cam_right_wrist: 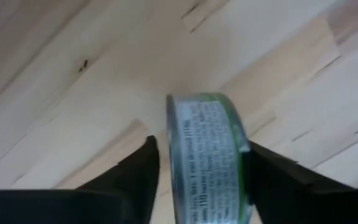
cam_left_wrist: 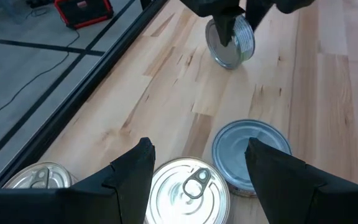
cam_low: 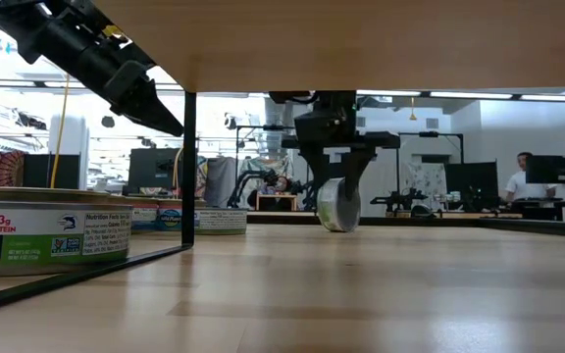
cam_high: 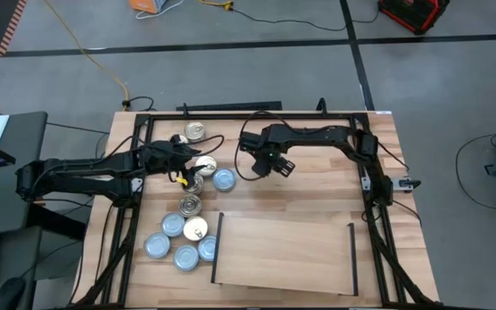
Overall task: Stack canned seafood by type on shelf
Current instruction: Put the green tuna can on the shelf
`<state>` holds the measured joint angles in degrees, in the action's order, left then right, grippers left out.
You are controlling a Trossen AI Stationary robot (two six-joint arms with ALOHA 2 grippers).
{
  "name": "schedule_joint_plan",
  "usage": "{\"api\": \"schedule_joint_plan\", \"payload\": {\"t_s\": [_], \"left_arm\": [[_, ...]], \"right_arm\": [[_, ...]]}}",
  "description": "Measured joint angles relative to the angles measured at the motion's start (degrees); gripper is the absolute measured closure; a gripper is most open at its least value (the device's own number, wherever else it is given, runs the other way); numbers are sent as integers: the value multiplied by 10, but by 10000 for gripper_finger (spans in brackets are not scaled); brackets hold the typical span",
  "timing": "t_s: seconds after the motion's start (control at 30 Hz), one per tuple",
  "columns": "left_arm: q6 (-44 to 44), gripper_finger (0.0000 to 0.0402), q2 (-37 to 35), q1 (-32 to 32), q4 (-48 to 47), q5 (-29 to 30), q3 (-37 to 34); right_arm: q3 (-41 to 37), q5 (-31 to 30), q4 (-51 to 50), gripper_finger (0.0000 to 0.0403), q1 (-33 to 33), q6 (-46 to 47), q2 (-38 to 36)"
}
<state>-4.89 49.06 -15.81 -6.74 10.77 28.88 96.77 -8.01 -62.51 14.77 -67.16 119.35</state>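
Several flat round tins lie on the tabletop left of the shelf [cam_high: 282, 254], a pale board with black end strips. Gold pull-tab lids [cam_high: 195, 132] and silvery-blue lids [cam_high: 157, 245] are mixed. My left gripper [cam_left_wrist: 197, 162] is open above the cluster. Its fingers stand on either side of a gold pull-tab tin [cam_left_wrist: 188, 190], apart from it, with a silvery-blue tin [cam_left_wrist: 250, 149] beside it. My right gripper [cam_high: 269, 165] hangs over the table's middle, behind the shelf. It is shut on one green-labelled tin [cam_low: 339, 204] turned on edge. My right gripper pinches the tin between its two fingers, one on each flat face, so the labelled rim [cam_right_wrist: 207, 155] faces the wrist camera. The fingers [cam_low: 322, 181] come from above, pointing down. The tin stands on edge below them; whether its lower rim [cam_low: 339, 229] touches the tabletop, I cannot tell.
The black frame rails [cam_high: 248, 114] run round the table. Bare tabletop [cam_high: 317, 194] lies between the right gripper and the shelf. In the low view the shelf's underside [cam_low: 361, 39] spans the top and its black leg [cam_low: 189, 167] stands near a labelled tin [cam_low: 47, 238]. A person [cam_low: 525, 181] sits far behind.
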Motion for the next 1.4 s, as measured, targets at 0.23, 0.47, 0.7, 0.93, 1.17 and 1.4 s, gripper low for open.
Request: {"api": "schedule_joint_plan", "payload": {"t_s": [0.23, 0.47, 0.7, 0.93, 1.17, 1.4], "left_arm": [[0, 162, 0, 0, -3, 1, 0], [1, 162, 0, 0, -1, 1, 0], [2, 162, 0, 0, 10, 2, 0], [2, 162, 0, 0, 11, 2, 0], [11, 162, 0, 0, 5, 2, 0], [24, 162, -1, 0, 6, 0, 0]], "right_arm": [[-4, 2, -23, 240, 10, 22, -1], [97, 7, -131, 240, 3, 169, -13], [239, 213, -232, 228, 16, 333, -21], [264, 575, -232, 234, 29, 424, -19], [233, 620, -156, 218, -27, 563, -9], [232, 621, -134, 227, -97, 630, -9]]}}
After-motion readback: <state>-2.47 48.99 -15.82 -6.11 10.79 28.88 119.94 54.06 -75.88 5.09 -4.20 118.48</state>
